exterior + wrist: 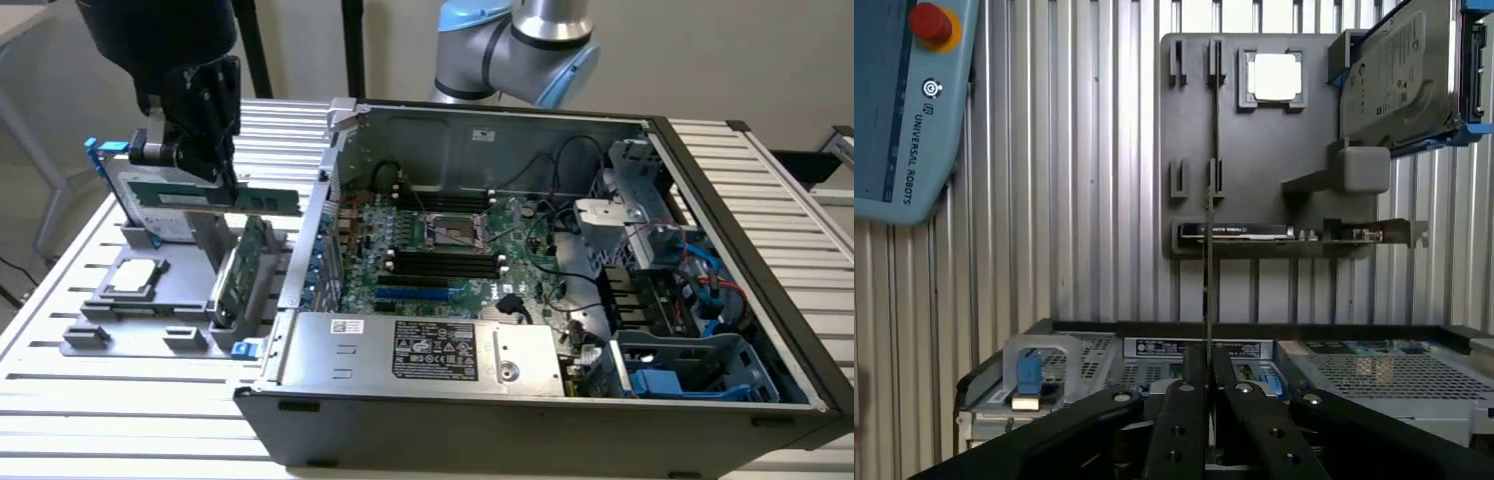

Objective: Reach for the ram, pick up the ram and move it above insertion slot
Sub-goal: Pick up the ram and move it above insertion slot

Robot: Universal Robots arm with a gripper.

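Exterior view: an open computer case (561, 300) lies on the slatted metal counter (120, 400), its motherboard (441, 250) and black memory slots (447, 265) exposed. At the exterior view's left of the case a grey fixture tray (134, 300) sits on the counter and carries a silver hard drive (140, 205) standing on edge, a square processor chip (136, 275) lying flat and a green expansion card (240, 270) upright in its holder. Above the tray hangs the black hand (220, 185), clamped on the ram (264, 201), a thin green stick raised clear of the tray and held level, well apart from the slots. Seen from the wrist, the fingers (1184, 420) press together on the ram's (1208, 290) thin edge, with a blue teach pendant (904, 100) lying on the counter.
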